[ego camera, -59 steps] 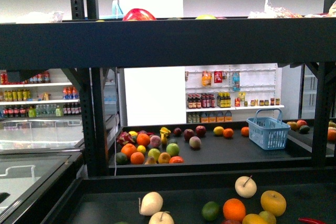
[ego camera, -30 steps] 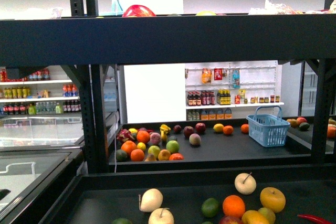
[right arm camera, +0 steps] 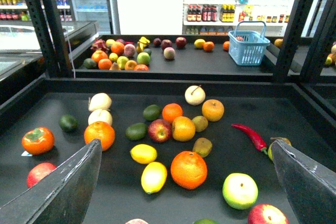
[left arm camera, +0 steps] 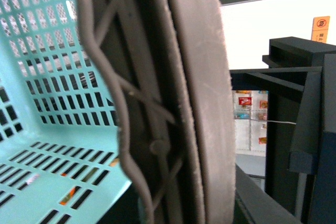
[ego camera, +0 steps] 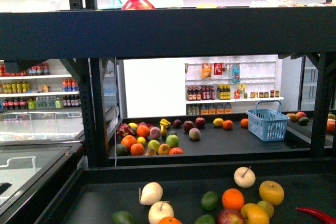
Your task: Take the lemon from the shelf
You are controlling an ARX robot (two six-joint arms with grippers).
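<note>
Only the right wrist view shows the lemons. There are two, and they lie on the near, low tier of the black shelf (right arm camera: 44, 30), close to each other: a rounder lemon (right arm camera: 143, 153) and a longer second lemon (right arm camera: 154, 177), which is nearer to the camera. Both are just beside a large orange (right arm camera: 189, 169). The right gripper (right arm camera: 185, 145) hangs above this tier with its two grey fingers (right arm camera: 63, 192) spread wide, one at each lower corner of the picture. They hold nothing, and the lemons are seen between them. On the same tier this view gives one red chili pepper (right arm camera: 251, 136), one persimmon (right arm camera: 38, 140) and three pale round fruits (right arm camera: 100, 101) with stems.

The front view reaches only the far part of this tier, so the two lemons fall below its edge. It alone shows the upper tier as a wide dark band, with one red fruit (ego camera: 138, 3) on top. Both views show the farther black tier with a pile of fruit (ego camera: 149, 142) and one blue basket (ego camera: 268, 124), standing well apart.

The left wrist view shows one teal basket (left arm camera: 52, 77) very close, with perforated wall and floor. The grey-brown handle of the basket crosses the picture, and I cannot tell if the left gripper's fingers are apart or together
</note>
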